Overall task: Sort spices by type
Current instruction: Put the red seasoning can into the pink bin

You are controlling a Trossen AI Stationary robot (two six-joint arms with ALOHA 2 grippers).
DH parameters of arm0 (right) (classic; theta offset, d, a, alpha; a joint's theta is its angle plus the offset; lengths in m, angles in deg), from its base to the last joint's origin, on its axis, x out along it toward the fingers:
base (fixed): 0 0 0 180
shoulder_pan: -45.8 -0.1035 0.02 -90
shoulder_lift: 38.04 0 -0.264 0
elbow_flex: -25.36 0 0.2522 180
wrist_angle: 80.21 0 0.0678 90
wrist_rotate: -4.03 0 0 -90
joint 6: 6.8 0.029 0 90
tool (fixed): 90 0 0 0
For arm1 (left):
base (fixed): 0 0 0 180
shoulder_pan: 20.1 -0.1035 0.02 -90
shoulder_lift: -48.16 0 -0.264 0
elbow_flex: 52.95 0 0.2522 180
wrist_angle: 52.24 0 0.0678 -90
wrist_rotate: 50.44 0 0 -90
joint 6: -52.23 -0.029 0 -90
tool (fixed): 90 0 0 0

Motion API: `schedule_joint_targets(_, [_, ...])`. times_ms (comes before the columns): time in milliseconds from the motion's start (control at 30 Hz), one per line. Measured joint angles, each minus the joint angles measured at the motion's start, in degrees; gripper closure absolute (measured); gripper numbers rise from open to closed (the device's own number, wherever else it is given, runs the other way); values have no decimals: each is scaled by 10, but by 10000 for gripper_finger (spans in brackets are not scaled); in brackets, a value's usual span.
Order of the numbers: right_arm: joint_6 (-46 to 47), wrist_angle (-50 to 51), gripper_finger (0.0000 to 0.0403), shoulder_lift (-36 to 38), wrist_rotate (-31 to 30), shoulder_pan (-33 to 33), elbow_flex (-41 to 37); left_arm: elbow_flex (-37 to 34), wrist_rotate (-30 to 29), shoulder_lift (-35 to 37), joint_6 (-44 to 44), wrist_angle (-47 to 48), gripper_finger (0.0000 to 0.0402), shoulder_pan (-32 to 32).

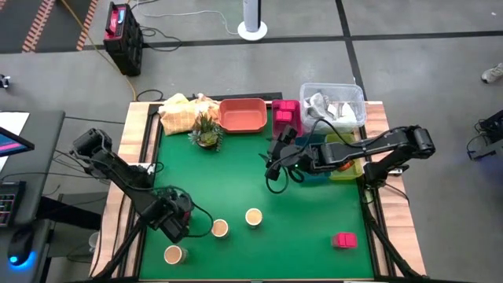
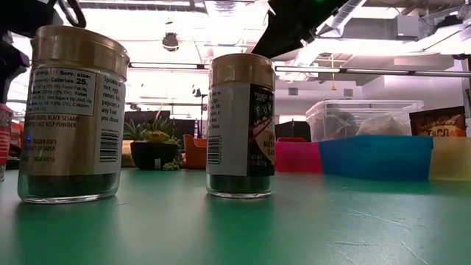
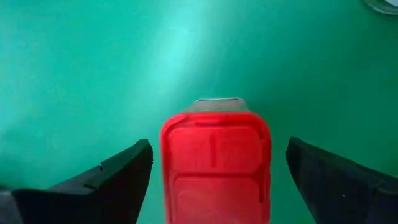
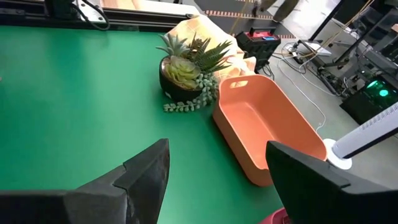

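Note:
My left gripper hangs open over the table's near-left part. In the left wrist view its fingers stand on either side of a red-capped spice piece with a gap on each side. The arm hides that piece in the high view. Three round tan-lidded jars stand upright on the green mat near it; two of them fill the low view. One magenta packet lies near-right. Other magenta packets sit in the magenta tray. My right gripper is open, above mid-table.
A potted plant and an orange tray stand along the far edge, with a yellow cloth and a clear bin. Blue and yellow trays sit under the right arm. Bare mat lies mid-near.

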State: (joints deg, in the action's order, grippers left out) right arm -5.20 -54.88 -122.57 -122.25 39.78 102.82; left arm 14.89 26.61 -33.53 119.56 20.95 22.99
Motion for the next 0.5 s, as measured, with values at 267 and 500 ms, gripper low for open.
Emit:
schedule_joint_targets(267, [0, 0, 106, 0, 0, 2, 0, -16, 2, 1, -21, 0, 116, -1])
schedule_joint_targets(500, [0, 9, 106, 0, 1, 9, 0, -19, -13, 1, -107, -1, 197, -50])
